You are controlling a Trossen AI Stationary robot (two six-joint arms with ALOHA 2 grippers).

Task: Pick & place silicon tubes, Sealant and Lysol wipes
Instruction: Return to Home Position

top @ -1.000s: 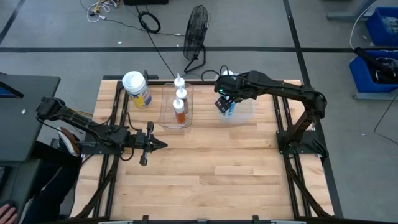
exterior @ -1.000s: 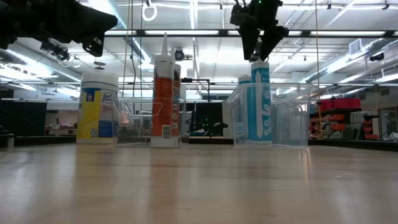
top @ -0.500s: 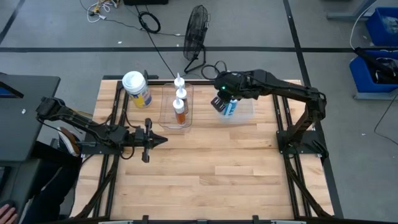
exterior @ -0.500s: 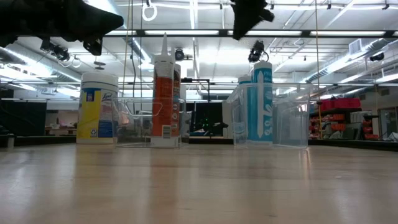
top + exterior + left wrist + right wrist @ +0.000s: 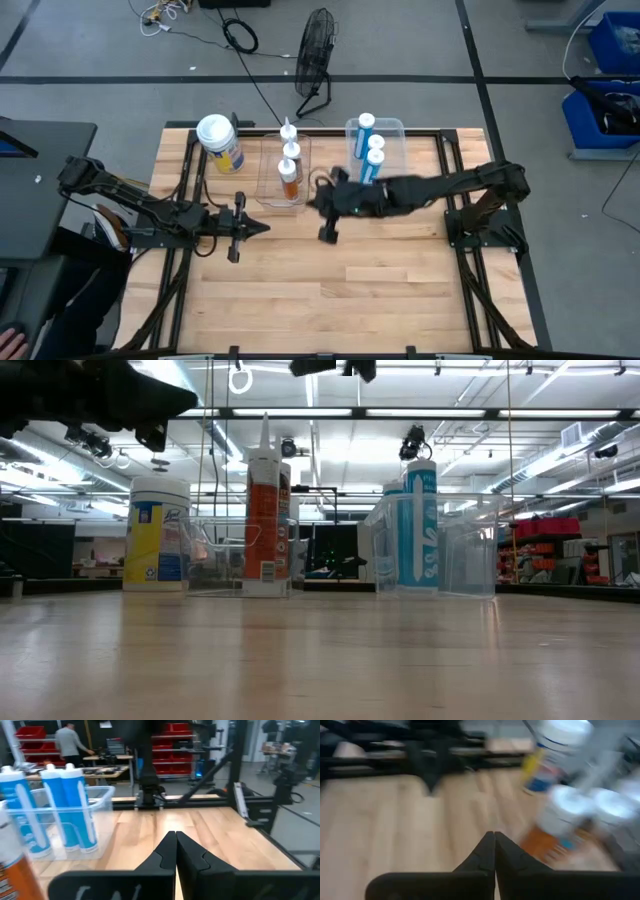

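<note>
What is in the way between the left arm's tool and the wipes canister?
Nothing visible. Only bare table lies between the left tool and the Lysol wipes. The clear bin with orange tubes stands beside the canister, off that line. The right tool hangs mid-table.

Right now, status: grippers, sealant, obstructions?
Left gripper shut, empty; right gripper shut, empty, above mid-table. Blue sealant tubes upright in right bin. Lysol wipes on table beside left bin.
</note>
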